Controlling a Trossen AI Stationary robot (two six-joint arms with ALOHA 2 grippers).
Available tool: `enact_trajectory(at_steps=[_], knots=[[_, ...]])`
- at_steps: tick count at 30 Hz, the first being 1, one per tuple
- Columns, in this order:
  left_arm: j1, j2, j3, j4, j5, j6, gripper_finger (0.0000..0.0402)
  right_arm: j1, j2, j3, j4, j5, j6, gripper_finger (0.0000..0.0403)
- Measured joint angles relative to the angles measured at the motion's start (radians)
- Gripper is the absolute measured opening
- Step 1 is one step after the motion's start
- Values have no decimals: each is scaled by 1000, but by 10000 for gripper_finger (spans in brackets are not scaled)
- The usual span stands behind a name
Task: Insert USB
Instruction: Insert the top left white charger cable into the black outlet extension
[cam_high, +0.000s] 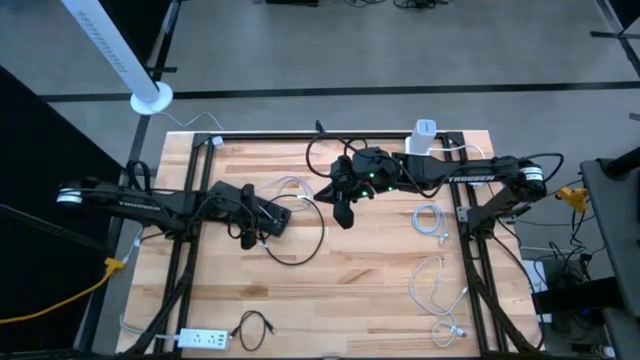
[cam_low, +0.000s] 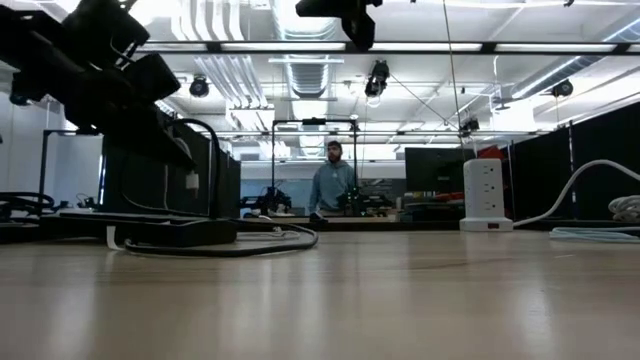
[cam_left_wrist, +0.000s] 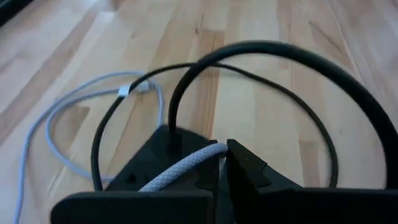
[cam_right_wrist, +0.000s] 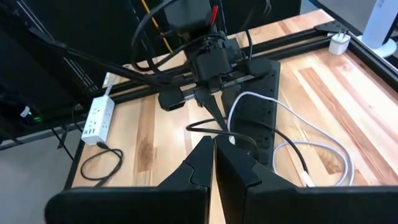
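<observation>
A black power strip (cam_high: 268, 216) lies flat on the wooden table, left of centre; the low view shows it too (cam_low: 160, 231). A white braided USB cable (cam_high: 290, 186) loops over the strip and onto the boards, where its free plug (cam_left_wrist: 124, 91) lies. My left gripper (cam_high: 247, 232) stands over the strip's near end, shut on this cable (cam_left_wrist: 186, 169). My right gripper (cam_high: 344, 215) hangs shut and empty above the table's middle, right of the strip (cam_right_wrist: 214, 152). A thick black cord (cam_left_wrist: 298, 68) arches from the strip. My left gripper pinches the white braided cable between its two fingers (cam_left_wrist: 249, 174) at a stretch close above the power strip (cam_left_wrist: 208, 155). It comes from above, slanting down. The cable leads out between the fingers onto the strip's black top; its end there is hidden by the fingers.
A white power strip (cam_high: 205, 338) with a short black cable (cam_high: 252, 328) lies at the near left corner. Loose white cables (cam_high: 430, 220) (cam_high: 440, 295) lie on the right side. A white charging tower (cam_high: 427, 130) stands at the far edge. A person (cam_low: 332, 185) stands far behind the table.
</observation>
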Motion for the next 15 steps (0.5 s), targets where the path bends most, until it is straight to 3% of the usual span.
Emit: enact_trajectory(at_steps=[15], knots=[[0, 201, 14, 103, -10, 18, 0, 7, 11, 0, 1, -2, -21, 0]])
